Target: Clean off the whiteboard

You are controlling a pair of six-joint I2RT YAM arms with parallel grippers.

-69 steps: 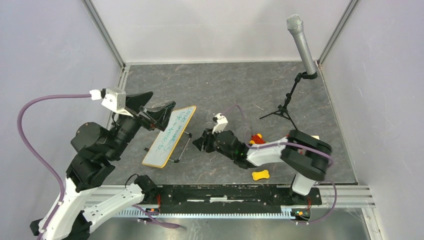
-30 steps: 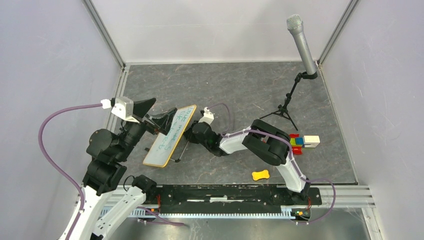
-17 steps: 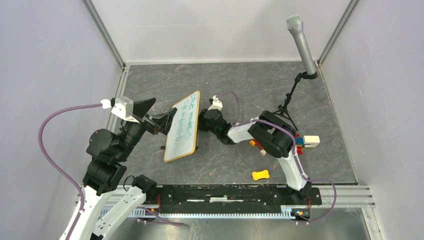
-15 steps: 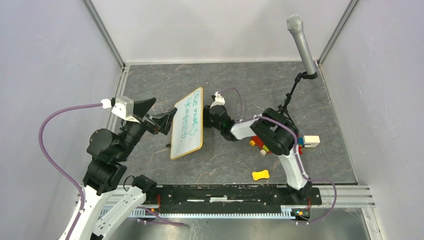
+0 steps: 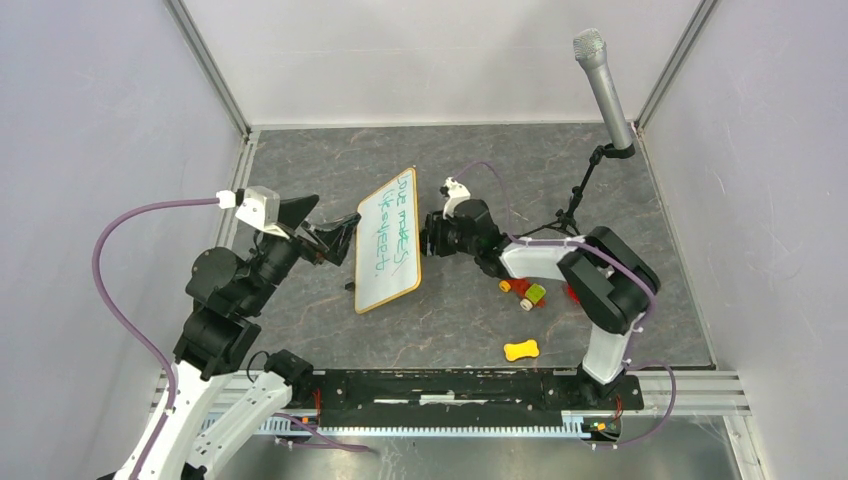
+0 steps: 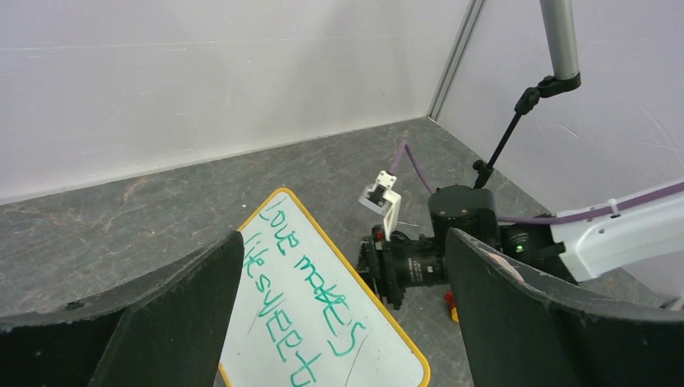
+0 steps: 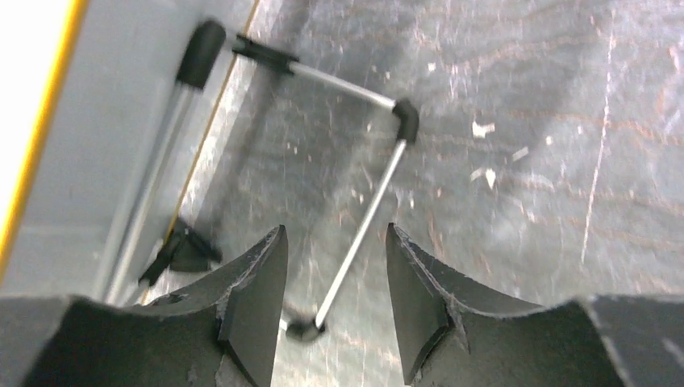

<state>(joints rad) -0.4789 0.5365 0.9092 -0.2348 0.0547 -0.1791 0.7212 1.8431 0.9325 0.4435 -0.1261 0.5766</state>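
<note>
Starting nearest me: there's a little yellow thing by my front rail, well right of the board, and nobody's holding it. Past that, the whiteboard stands propped on its feet about mid-table. Its long axis runs away from me, with the far end leaning a bit right. It's covered in green writing, and that face points to my left side.

My left gripper hangs just beside the written face, fingers spread wide, nothing in them. My right gripper is round the back, fingers parted, with the wire foot showing in the gap. It's not pinched, as far as I can tell.

So the face to wipe lies toward my left arm, and the right one only reaches the back. My guess is the wiping has to come in from the left.
</note>
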